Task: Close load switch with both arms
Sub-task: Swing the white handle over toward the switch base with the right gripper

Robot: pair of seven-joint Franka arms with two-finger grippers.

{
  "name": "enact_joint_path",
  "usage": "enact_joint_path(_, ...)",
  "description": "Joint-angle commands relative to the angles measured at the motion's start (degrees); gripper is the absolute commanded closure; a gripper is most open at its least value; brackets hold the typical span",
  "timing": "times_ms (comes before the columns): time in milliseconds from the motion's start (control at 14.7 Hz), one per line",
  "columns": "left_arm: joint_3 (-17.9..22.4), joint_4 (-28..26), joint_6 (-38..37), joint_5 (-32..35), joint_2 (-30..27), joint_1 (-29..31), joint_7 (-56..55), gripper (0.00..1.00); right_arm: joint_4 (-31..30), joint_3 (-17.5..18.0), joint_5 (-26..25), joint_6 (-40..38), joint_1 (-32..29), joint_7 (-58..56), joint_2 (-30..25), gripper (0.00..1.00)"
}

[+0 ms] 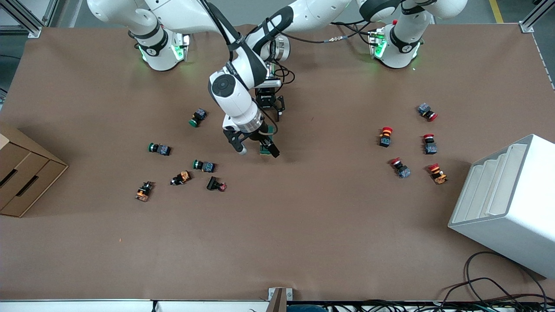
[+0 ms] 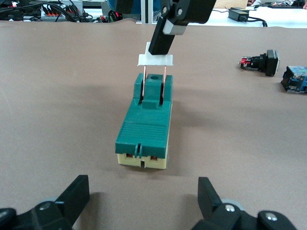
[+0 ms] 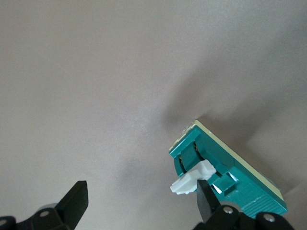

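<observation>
The load switch (image 1: pixel 263 150) is a dark-green block on a cream base (image 2: pixel 144 125), lying on the table's middle. Its white lever (image 2: pixel 156 60) stands raised on two copper blades. My right gripper (image 1: pixel 256 149) is open and low over the switch's end nearer the front camera. One of its fingers (image 3: pixel 207 199) touches the white lever (image 3: pixel 191 181), while the other finger hangs over bare table. My left gripper (image 1: pixel 269 108) is open and just above the table, a short way off the switch's cream end (image 2: pixel 142 162). Nothing is between its fingers (image 2: pixel 76 194).
Several green-capped and orange pushbuttons (image 1: pixel 204 165) lie toward the right arm's end, with a cardboard box (image 1: pixel 21 177) at that edge. Red-capped pushbuttons (image 1: pixel 386 136) lie toward the left arm's end, next to a white rack (image 1: pixel 507 203).
</observation>
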Motion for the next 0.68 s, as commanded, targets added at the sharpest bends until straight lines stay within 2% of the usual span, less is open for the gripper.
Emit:
enact_joint_path(0, -0.1, 0.2, 1.0, 0.6, 2.6, 0.0, -3.1, 0.00, 1.5, 0.5, 0.2, 0.4, -1.2, -1.2, 1.1, 0.00)
enact_joint_path(614, -0.1, 0.1, 1.0, 0.6, 2.6, 0.0, -3.0, 0.00, 5.2, 0.4, 0.1, 0.4, -2.2, -2.2, 5.5, 0.00)
